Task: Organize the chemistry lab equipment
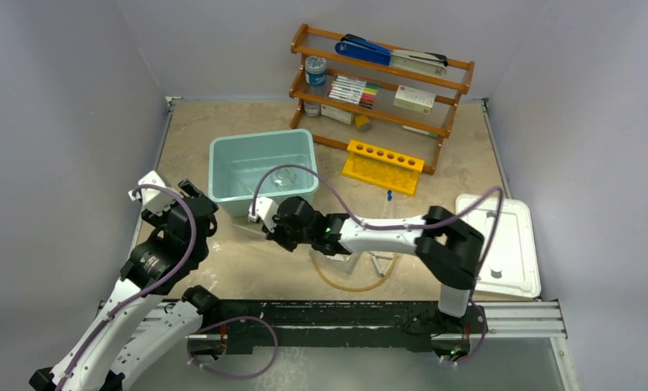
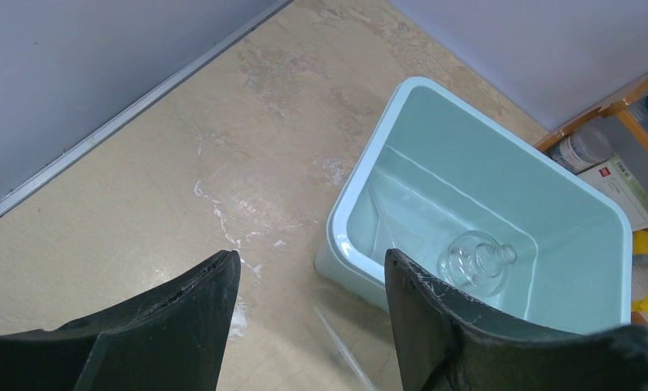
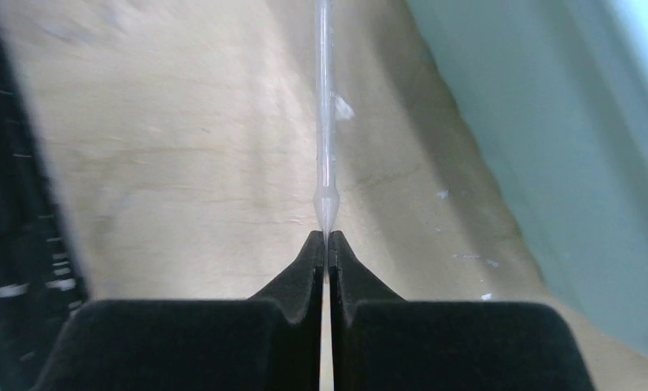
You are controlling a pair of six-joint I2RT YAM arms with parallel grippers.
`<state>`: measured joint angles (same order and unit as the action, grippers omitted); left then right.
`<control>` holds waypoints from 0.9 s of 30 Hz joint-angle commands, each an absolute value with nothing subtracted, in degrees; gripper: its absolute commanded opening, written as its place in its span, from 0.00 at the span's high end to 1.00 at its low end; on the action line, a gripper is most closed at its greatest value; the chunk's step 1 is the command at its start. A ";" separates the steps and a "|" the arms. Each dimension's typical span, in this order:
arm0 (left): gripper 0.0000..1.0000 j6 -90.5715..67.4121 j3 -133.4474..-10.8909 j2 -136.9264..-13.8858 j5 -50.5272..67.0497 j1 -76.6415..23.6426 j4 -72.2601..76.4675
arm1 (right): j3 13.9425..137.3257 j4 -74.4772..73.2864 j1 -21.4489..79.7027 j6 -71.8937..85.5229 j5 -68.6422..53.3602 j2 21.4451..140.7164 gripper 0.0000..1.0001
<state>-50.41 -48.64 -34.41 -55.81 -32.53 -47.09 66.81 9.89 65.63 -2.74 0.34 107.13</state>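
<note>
We are seeing the right gripper pressing its two fingers nearly together on the thin end of a clear pipette. The pipette is pointing away over the table, just beside the outer wall of the teal bin. The left gripper is hanging with its fingers wide apart, holding nothing, near the bin, and the round glass flask is lying inside the bin.

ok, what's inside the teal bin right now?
One round glass flask lying on the floor of the bin. A thin, clear thing like a pipette also shows there. In the left wrist view the near wall and the left end effector hide the floor's near strip.
</note>
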 commanded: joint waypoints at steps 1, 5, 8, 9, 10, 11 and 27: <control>0.36 -49.85 -51.04 -34.04 -58.37 -32.52 -45.90 | 67.44 6.79 66.03 -5.44 -8.00 96.37 1.00; 0.39 -49.86 -50.95 -30.92 -60.15 -32.52 -44.79 | 71.19 5.32 64.76 -3.02 -13.85 92.94 1.00; 0.39 -48.91 -49.26 -26.97 -60.27 -32.52 -42.50 | 74.27 5.68 61.60 -2.28 -15.31 92.98 1.00; 0.39 -48.80 -48.92 -26.61 -60.29 -32.52 -42.23 | 75.71 5.64 59.76 -1.98 -15.53 93.88 1.00; 0.39 -48.80 -48.81 -26.73 -60.23 -32.52 -42.19 | 77.41 5.14 58.08 -1.72 -15.54 95.08 1.00; 0.39 -48.95 -48.72 -27.17 -60.19 -32.52 -42.37 | 79.41 4.28 56.37 -1.69 -15.03 96.75 1.00; 0.40 -49.57 -47.02 -30.46 -58.53 -32.52 -42.97 | 103.72 -6.38 49.05 -9.39 -6.40 121.37 1.00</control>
<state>-49.98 -47.05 -30.63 -58.37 -32.53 -44.36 99.24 -3.62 49.67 -6.79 -9.43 119.94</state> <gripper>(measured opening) 0.602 0.008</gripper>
